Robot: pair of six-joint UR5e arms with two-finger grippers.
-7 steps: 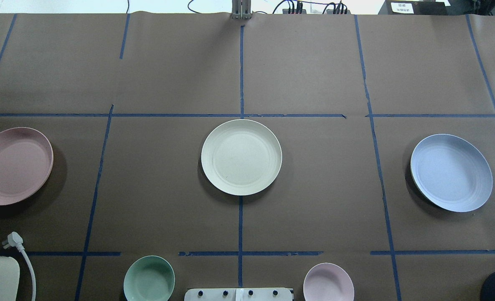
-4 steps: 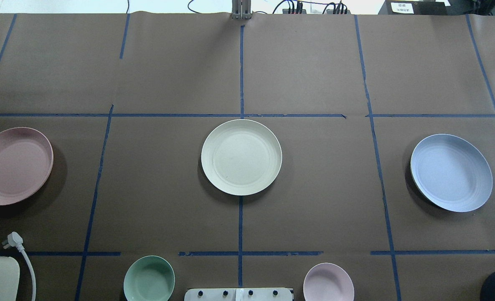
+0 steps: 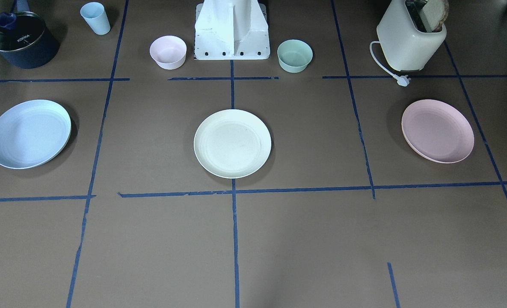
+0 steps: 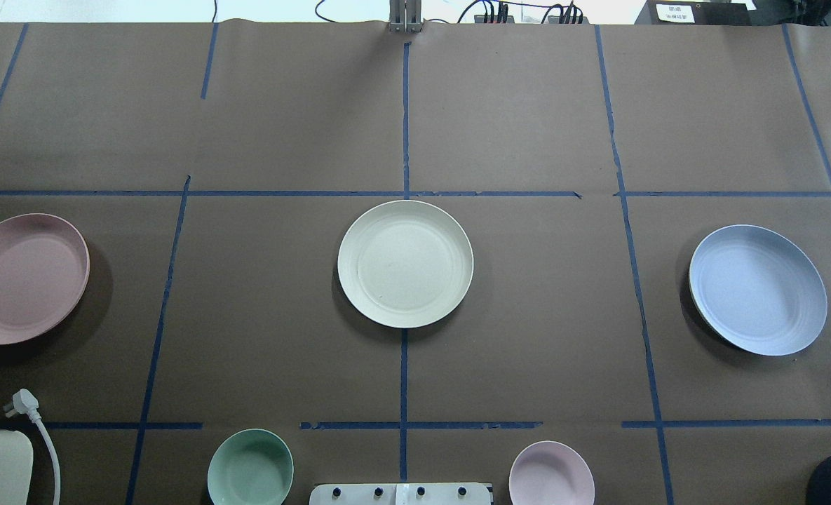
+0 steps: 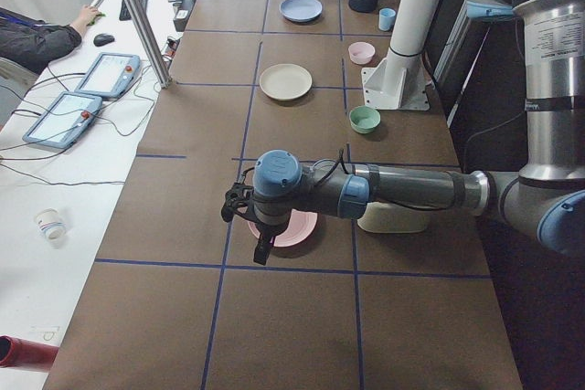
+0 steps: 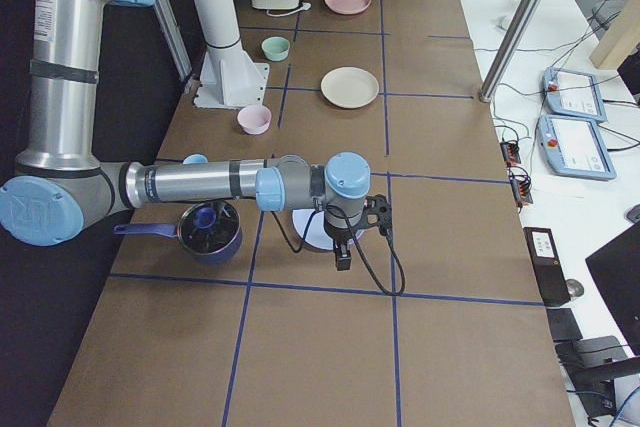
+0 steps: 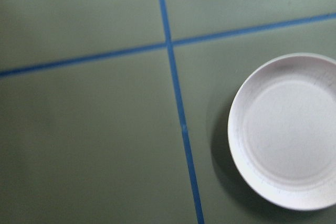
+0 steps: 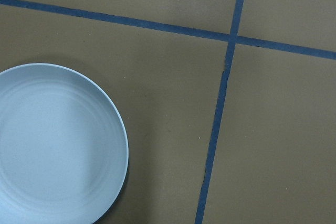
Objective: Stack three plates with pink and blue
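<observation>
Three plates lie apart in a row on the brown table. The cream-white plate [image 4: 404, 263] is in the middle, the pink plate [image 4: 22, 278] at the left and the blue plate [image 4: 757, 289] at the right. The left gripper [image 5: 260, 246] hangs above the table at the pink plate's [image 5: 297, 228] outer edge; it shows only in the exterior left view, and it is open. The right gripper [image 6: 343, 255] hangs beside the blue plate [image 6: 308, 230], and it is open too. The wrist views show the pink plate [image 7: 289, 129] and the blue plate [image 8: 52, 145] from above.
A small green bowl [image 4: 250, 468] and a small pink bowl [image 4: 551, 473] flank the robot base [image 3: 232, 30]. A toaster [image 3: 411, 38] with a loose plug [image 4: 22, 403] stands behind the pink plate. A dark pot [image 3: 20, 40] and a light-blue cup [image 3: 95, 18] stand behind the blue plate.
</observation>
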